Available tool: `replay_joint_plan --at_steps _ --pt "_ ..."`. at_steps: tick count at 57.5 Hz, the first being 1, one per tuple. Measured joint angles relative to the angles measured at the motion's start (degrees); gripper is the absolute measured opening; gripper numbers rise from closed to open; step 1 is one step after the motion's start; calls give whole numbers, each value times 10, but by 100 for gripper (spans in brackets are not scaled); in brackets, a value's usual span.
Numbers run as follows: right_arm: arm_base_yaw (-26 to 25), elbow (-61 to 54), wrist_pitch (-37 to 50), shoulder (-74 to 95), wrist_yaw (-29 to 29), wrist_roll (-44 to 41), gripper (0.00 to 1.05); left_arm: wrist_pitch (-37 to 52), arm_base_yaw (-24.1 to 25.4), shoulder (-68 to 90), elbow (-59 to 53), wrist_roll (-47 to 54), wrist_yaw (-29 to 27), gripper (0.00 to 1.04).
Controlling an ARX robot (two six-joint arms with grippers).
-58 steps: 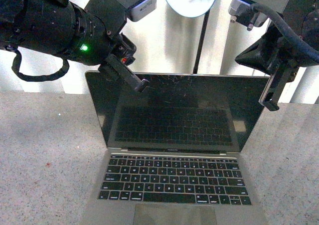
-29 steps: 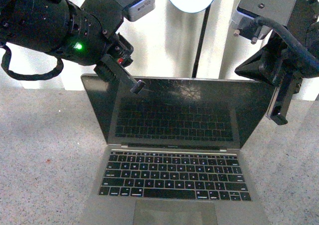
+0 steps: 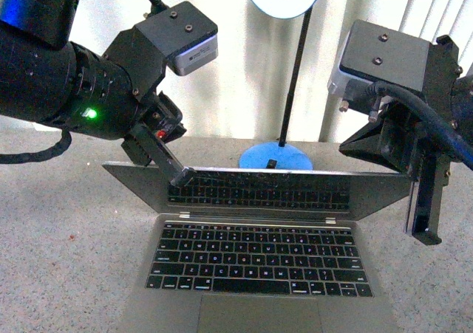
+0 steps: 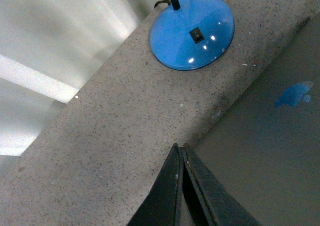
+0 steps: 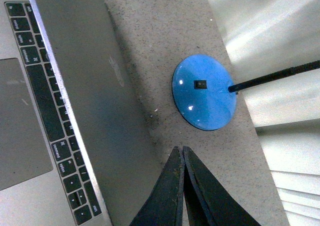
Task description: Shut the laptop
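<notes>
The silver-grey laptop (image 3: 255, 263) lies on the speckled table, its lid tilted far forward over the black keys. My left gripper (image 3: 183, 176) is shut and its tip touches the lid's top edge left of the middle. In the left wrist view the shut gripper (image 4: 179, 147) points at the edge of the lid's grey back (image 4: 265, 136). My right gripper (image 3: 426, 233) is shut and hangs beside the lid's right end, apart from it. In the right wrist view the shut gripper (image 5: 180, 148) is over the table just beside the lid's back (image 5: 100, 110), with the keyboard and trackpad (image 5: 20, 121) beyond.
A desk lamp stands behind the laptop, with a round blue base (image 3: 273, 156) and a thin black pole (image 3: 295, 67). The base also shows in the left wrist view (image 4: 192, 31) and the right wrist view (image 5: 205, 91). White curtains hang behind the grey speckled table (image 3: 59, 229).
The lid has swung forward and down from nearly upright to a low angle over the keys. My left gripper moved down and forward with its top edge. My right gripper moved lower.
</notes>
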Motion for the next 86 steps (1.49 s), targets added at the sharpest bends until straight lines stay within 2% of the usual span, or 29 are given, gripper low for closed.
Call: replay_joint_plan --at_steps 38,86 --pt "10 -54 2 6 -12 -30 3 10 -31 1 -63 -32 26 4" --pt "20 -103 43 44 -23 -41 3 58 -63 35 -112 -57 21 4"
